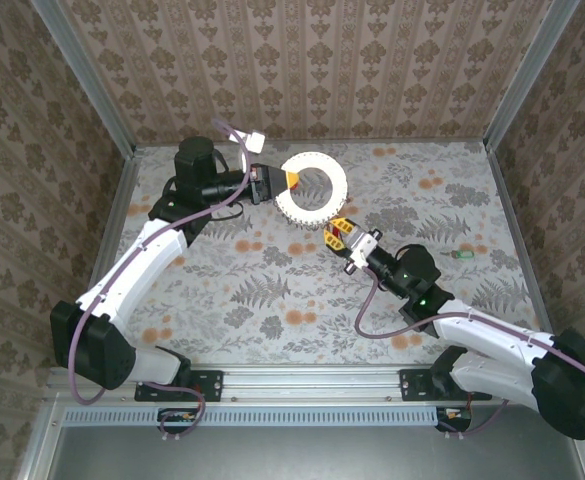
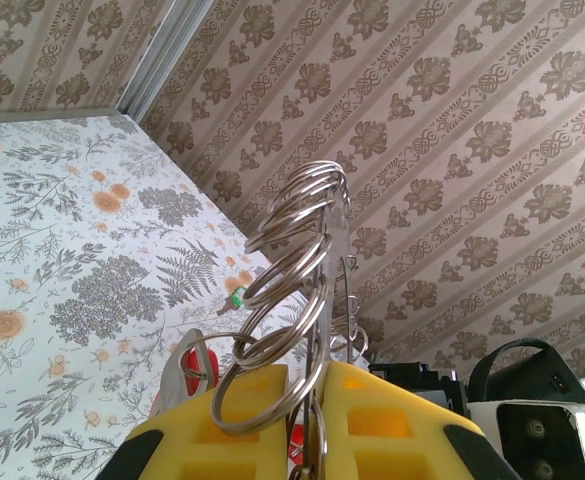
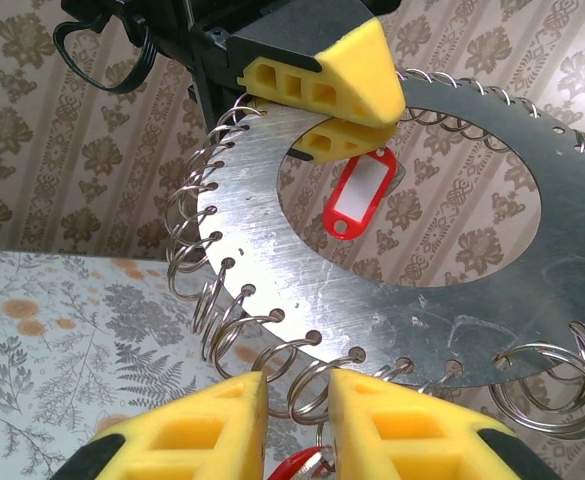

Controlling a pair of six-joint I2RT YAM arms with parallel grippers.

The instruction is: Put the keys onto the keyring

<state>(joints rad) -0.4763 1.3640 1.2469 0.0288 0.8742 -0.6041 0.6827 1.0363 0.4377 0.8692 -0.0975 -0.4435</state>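
Observation:
The keyring (image 3: pixel 452 300) is a flat silvery metal disc with a big hole and many wire split rings along its rim; it stands off the table (image 1: pixel 312 208). My left gripper (image 2: pixel 317 410) is shut on its edge, and its yellow fingers (image 3: pixel 337 100) pinch the disc's left side. A red-tagged key (image 3: pixel 357 195) hangs in the disc's hole. My right gripper (image 3: pixel 299 400) sits at the near rim with its jaws a narrow gap apart. One split ring and another red key (image 3: pixel 302 465) lie in that gap. Whether the fingers press that key is unclear.
A small green-headed key (image 1: pixel 459 254) lies on the patterned table at the right, also seen past the rings (image 2: pixel 235 296). Patterned walls close in the back and both sides. A purple cable (image 1: pixel 234 135) loops above the left arm.

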